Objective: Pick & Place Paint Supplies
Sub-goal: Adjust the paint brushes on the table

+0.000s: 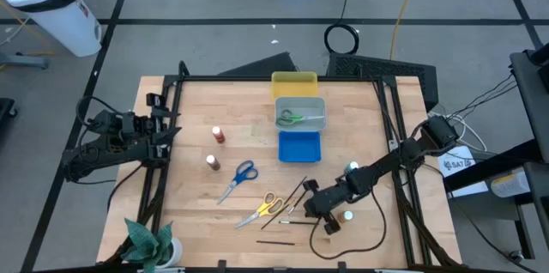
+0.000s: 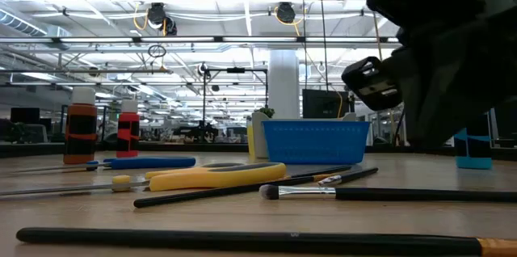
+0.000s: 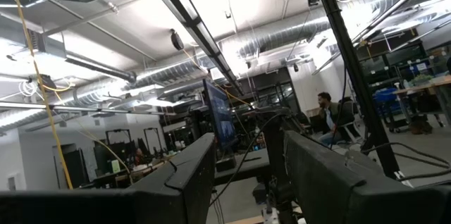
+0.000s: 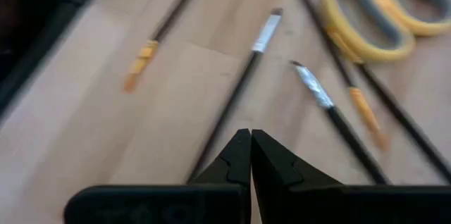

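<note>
My right gripper (image 1: 309,197) (image 4: 250,139) is shut and holds nothing. It hangs low over the near part of the table, above the thin dark brushes (image 1: 290,199) (image 4: 243,83) that lie flat on the wood; one shaft runs just beside its fingertips. The yellow scissors (image 1: 262,209) (image 4: 380,13) lie just left of the brushes and the blue scissors (image 1: 240,178) farther left. The green scissors (image 1: 292,118) lie in the grey tray (image 1: 319,108). Red (image 1: 219,135) and brown (image 1: 212,162) bottles stand mid-left. Blue (image 1: 352,168) and whitish (image 1: 348,217) bottles stand by the right arm. My left gripper (image 1: 168,127) (image 3: 246,175) waits open at the left edge.
Yellow (image 1: 294,79), grey and blue (image 1: 299,147) trays sit in a row from the far edge to mid-table. A green plant (image 1: 150,243) stands at the near left corner. One more brush (image 1: 274,241) lies near the near edge. A person (image 3: 328,115) sits in the room beyond.
</note>
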Controlling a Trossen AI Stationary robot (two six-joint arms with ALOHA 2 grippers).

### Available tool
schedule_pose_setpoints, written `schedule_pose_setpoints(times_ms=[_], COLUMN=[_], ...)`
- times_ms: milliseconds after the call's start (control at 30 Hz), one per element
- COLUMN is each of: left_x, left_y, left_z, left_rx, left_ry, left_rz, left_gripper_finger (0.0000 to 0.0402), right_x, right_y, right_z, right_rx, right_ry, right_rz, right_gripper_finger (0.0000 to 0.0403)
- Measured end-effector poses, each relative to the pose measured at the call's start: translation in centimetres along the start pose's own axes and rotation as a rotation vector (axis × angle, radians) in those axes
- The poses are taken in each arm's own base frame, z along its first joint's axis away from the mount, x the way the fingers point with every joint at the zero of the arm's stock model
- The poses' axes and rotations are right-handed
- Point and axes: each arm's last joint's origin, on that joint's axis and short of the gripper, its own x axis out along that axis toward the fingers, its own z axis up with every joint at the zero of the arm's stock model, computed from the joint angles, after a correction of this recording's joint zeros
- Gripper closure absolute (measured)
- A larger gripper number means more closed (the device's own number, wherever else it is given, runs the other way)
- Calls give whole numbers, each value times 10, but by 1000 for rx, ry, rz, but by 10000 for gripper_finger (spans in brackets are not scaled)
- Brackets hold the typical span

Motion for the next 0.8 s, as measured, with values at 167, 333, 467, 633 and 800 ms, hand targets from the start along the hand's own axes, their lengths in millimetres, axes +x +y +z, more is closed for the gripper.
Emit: schedule_pose_setpoints(times_ms=[167, 333, 467, 633, 800], left_x=[0, 0, 0, 0, 0], left_y=[0, 0, 0, 0, 0], left_z=[0, 0, 0, 0, 0], left_rx=[0, 0, 0, 0, 0], left_ry=[0, 0, 0, 0, 1], left_rz=[0, 0, 0, 0, 0], left_gripper_finger=[220, 220, 220, 220, 220], right_x=[-1, -2, -16, -44, -81], right_y=[-10, -23, -28, -24, -20], right_z=[0, 3, 9, 17, 18], right_rx=[-31, -28, -25, -73, -126], right_ry=[5, -21, -40, -61, -164], right_rz=[-118, -156, -240, -232, -234], right_gripper_finger=[403, 403, 403, 403, 403])
